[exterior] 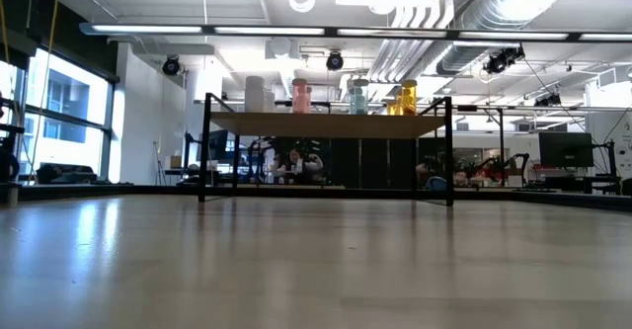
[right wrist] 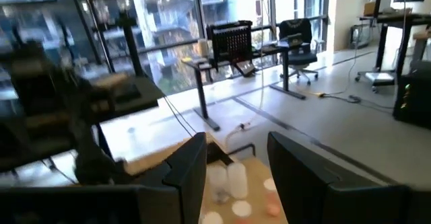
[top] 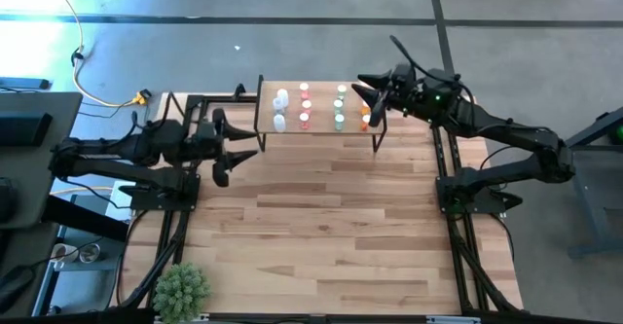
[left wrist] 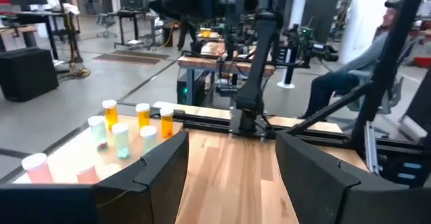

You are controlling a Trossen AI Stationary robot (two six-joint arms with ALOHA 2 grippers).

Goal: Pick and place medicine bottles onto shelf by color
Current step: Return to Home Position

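Bottles (top: 305, 105) are being carried upright on the shelf (top: 322, 129) in colour groups, white, pink, green and orange, while the right gripper (top: 375, 105), its fingers being held apart and empty, is being held just beside the orange bottles (top: 365, 123) at the shelf's right end. Trouble is being risked there: if that arm is being drawn off low or sideways, the orange bottles could be clipped and toppled into their neighbours, or the shelf nudged. The left gripper (top: 238, 149), also being held open and empty, is still moving, out beyond the shelf's left end.
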